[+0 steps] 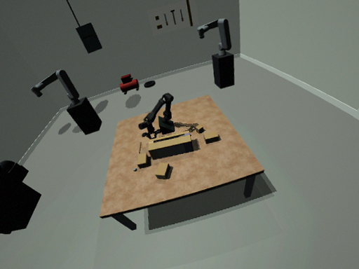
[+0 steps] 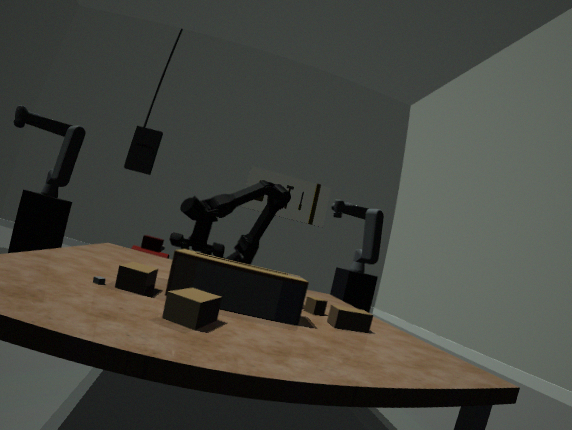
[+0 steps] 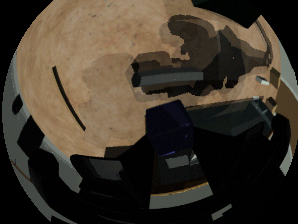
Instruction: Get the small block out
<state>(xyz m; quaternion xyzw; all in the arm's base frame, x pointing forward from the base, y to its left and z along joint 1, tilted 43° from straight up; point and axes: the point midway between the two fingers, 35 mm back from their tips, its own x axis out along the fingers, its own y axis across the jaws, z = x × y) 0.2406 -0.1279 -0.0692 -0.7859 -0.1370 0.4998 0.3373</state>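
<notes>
The wood-topped box (image 1: 170, 144) (image 2: 240, 291) stands upright on the table (image 1: 200, 171) (image 2: 280, 350), its dark front facing the top and exterior views. My gripper (image 1: 152, 135) (image 3: 169, 132) is low, just behind the box's left end as the top camera sees it. It is shut on a dark blue block (image 3: 169, 122), which shows large between the fingers in the wrist view. The box hides the fingertips in the exterior view, and neither the top nor the exterior view shows the block. How high the block is above the table, I cannot tell.
Tan blocks stand in front at the left (image 1: 142, 159) (image 2: 136, 278) and nearer the front edge (image 1: 163, 170) (image 2: 192, 307); two more (image 1: 211, 136) (image 1: 199, 128) are right of the box. A tiny grey-blue cube (image 1: 135, 169) (image 2: 99, 280) lies far left. A thin dark strip (image 1: 140, 148) (image 3: 65, 102) lies left of the gripper.
</notes>
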